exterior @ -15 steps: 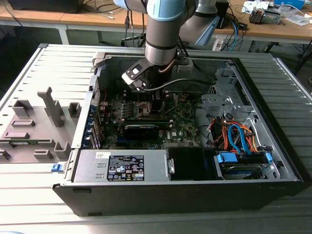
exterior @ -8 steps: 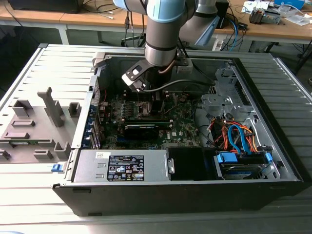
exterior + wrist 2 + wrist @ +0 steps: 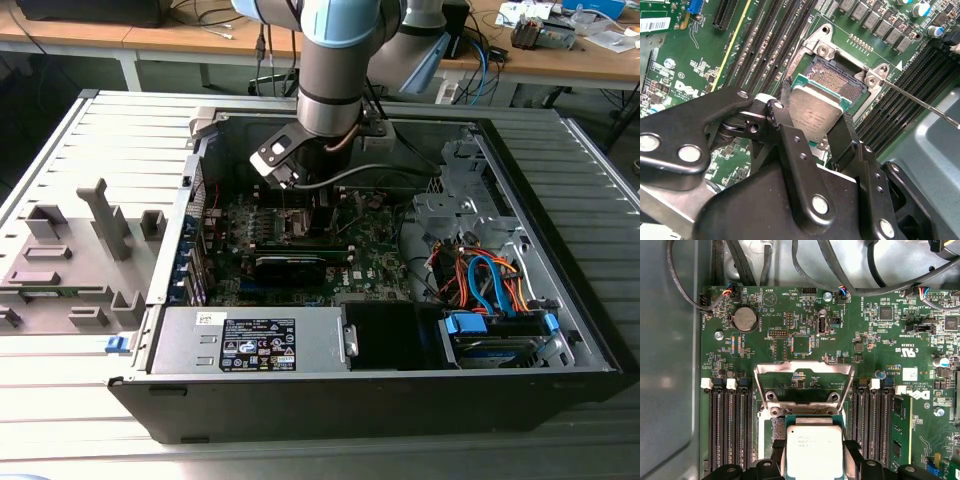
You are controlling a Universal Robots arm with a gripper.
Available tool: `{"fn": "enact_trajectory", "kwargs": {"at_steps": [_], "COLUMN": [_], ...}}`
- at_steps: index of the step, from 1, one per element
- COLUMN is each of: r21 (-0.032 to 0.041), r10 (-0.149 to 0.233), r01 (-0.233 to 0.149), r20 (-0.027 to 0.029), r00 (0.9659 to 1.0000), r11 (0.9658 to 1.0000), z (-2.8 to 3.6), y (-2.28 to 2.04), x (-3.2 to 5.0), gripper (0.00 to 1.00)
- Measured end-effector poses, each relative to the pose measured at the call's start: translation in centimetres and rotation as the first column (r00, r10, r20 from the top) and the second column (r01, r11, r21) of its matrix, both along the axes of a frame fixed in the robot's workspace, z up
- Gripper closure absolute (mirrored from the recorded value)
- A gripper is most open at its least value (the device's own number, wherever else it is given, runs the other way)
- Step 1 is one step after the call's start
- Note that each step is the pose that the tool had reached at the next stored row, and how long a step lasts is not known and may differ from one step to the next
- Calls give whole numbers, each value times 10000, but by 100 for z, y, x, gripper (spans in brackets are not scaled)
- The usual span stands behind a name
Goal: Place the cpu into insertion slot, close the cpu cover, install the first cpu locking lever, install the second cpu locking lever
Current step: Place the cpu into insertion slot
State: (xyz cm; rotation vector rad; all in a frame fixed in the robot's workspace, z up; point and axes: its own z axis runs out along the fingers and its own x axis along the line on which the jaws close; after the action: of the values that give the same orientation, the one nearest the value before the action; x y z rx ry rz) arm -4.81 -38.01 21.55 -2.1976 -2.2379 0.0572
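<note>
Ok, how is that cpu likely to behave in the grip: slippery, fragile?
The cpu looks like a rigid flat plate, so it should not flex. The gripper holds it only by its thin edges between two fingers, and its metal top looks smooth, so it might slip or tilt. Small and thin, it is probably light.

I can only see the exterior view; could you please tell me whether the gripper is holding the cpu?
Observer: Yes; in both wrist views the gripper clamps the cpu by two opposite edges.
Operator: Is it seated?
Observer: No; in the second wrist view it covers only part of the insertion slot, the rest lying bare.
Operator: And the cpu cover?
Observer: Open; in the first wrist view it is swung back off the slot.
</note>
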Motion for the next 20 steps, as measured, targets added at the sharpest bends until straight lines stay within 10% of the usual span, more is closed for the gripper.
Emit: {"fn": "enact_trajectory", "kwargs": {"at_steps": [20], "r21": [-1], "r10": [0], "r01": [0], "r20": [0], "r00": [10000], "r11": [10000], "z": [-43], "y": [0], "x": [0], "gripper": [45]}}
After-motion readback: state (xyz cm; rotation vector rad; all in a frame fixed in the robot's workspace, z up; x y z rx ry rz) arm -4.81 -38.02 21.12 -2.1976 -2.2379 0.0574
